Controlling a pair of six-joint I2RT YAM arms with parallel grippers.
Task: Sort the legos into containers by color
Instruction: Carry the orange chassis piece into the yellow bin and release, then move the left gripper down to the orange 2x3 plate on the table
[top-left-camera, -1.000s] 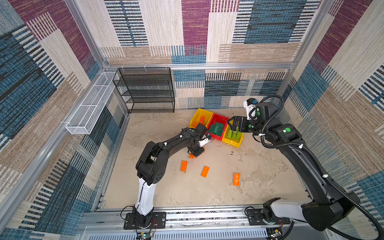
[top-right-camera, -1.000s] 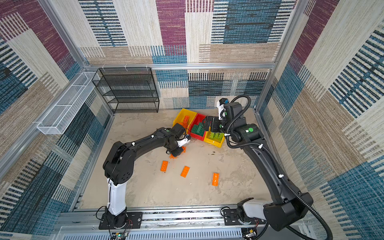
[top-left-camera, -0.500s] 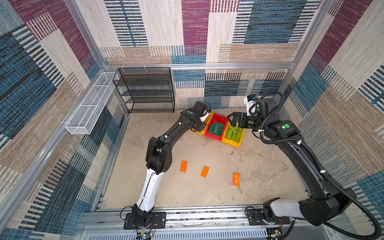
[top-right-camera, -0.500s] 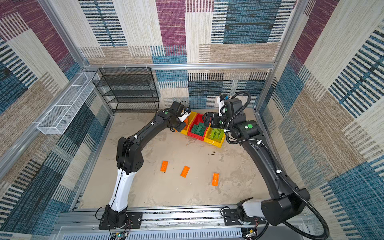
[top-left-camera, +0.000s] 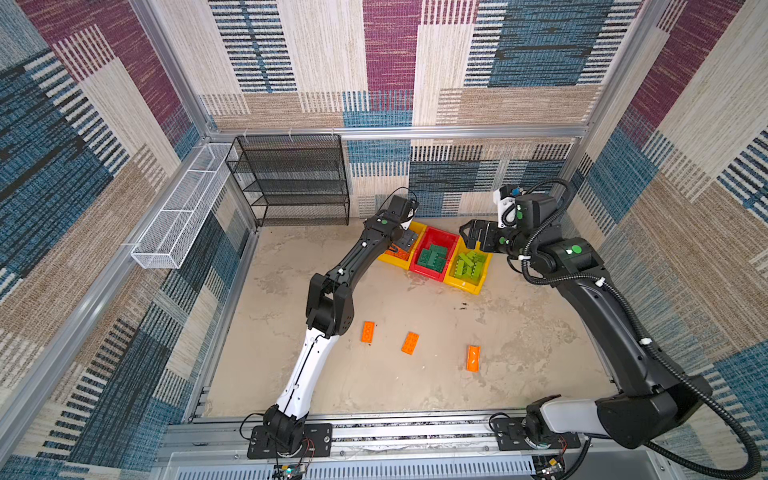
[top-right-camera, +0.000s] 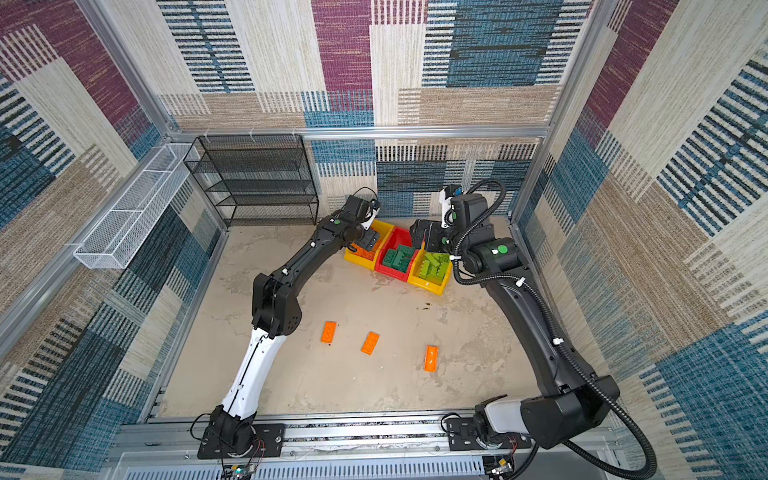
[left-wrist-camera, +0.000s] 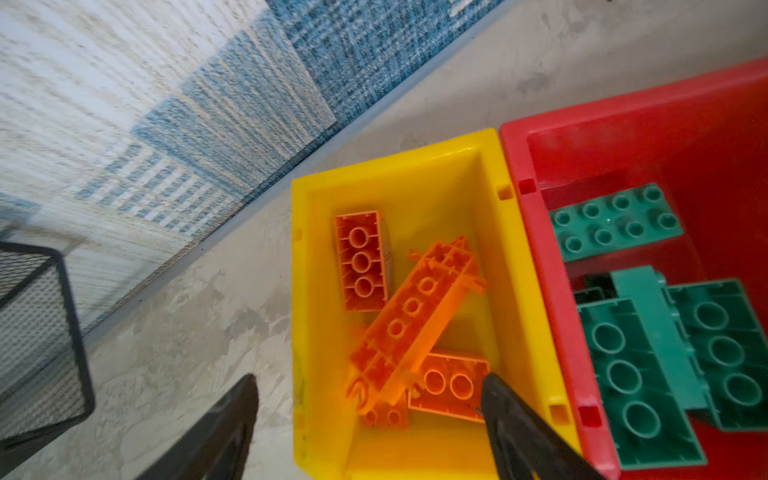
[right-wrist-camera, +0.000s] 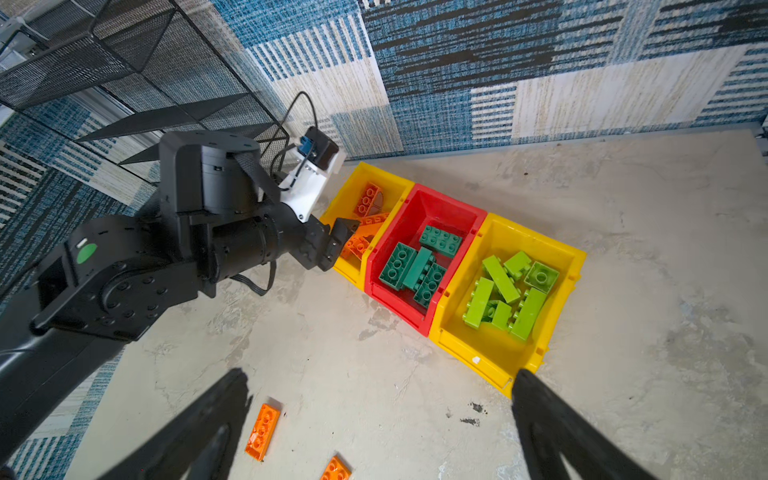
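Over left yellow bin (left-wrist-camera: 316, 291): my left gripper (left-wrist-camera: 370, 380), jaws now spread, empty; a second ago shut, low by floor (top-left-camera: 415, 395).
Orange brick (left-wrist-camera: 409, 320): long glossy plastic, hollow side up, slanted across others inside bin.
Right gripper (right-wrist-camera: 380, 374): spread wide, holds nothing.
Loose orange bricks (top-left-camera: 410, 343): three, flat on mottled floor.

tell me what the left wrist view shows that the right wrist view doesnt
Only the left wrist view: the full inside of the orange-brick yellow bin, with a long orange brick slanting over shorter ones beneath the open left claw.
Only the right wrist view: the second yellow bin holding lime green bricks, a loose orange brick outside the bins, and the open right claw.
Both: the red bin with dark green bricks, and the black mesh rack.
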